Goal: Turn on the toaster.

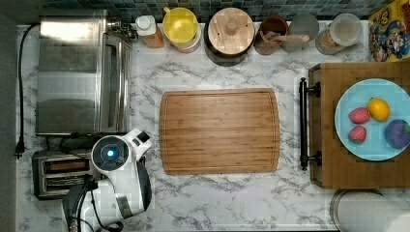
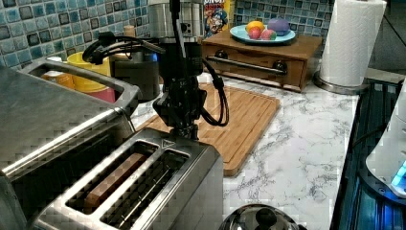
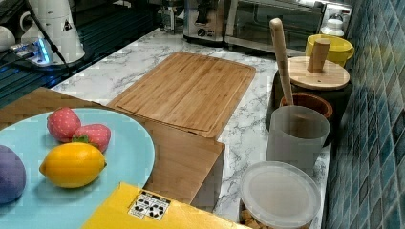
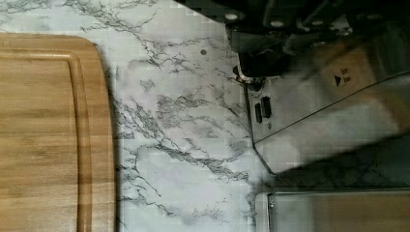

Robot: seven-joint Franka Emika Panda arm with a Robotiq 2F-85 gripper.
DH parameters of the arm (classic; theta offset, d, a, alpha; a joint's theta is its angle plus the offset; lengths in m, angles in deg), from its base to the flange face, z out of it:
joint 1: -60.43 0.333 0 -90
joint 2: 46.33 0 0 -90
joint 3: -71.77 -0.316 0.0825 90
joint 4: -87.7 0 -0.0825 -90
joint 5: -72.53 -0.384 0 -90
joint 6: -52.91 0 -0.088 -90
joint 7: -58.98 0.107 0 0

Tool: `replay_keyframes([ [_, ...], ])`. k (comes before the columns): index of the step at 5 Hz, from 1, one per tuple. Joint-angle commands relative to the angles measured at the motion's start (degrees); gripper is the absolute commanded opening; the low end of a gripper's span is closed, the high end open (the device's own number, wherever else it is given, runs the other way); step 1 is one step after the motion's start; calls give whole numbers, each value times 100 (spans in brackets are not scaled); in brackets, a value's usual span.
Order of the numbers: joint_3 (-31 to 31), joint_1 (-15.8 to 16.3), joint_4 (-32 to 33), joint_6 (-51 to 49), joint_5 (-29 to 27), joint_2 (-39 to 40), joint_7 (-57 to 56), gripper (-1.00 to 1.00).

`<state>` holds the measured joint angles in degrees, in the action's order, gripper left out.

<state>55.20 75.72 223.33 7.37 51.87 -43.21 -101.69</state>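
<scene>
Two dark slots face up on the toaster (image 2: pixel 143 184), beside the oven (image 1: pixel 80 72) on the bench (image 1: pixel 232 203); my fingers (image 2: pixel 184 130) hang at its end, nearly closed.

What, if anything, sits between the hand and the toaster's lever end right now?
Nothing visible. In the left view the hand hangs right at the far end of the toaster, with no object between them; the cutting board lies beyond.
</scene>
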Motion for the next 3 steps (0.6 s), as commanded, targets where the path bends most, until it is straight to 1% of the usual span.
replay_keyframes([
  [1,229,-201,1150,551,-22,832,-163,-100],
  [3,162,-271,1147,556,-1,834,-148,-100],
])
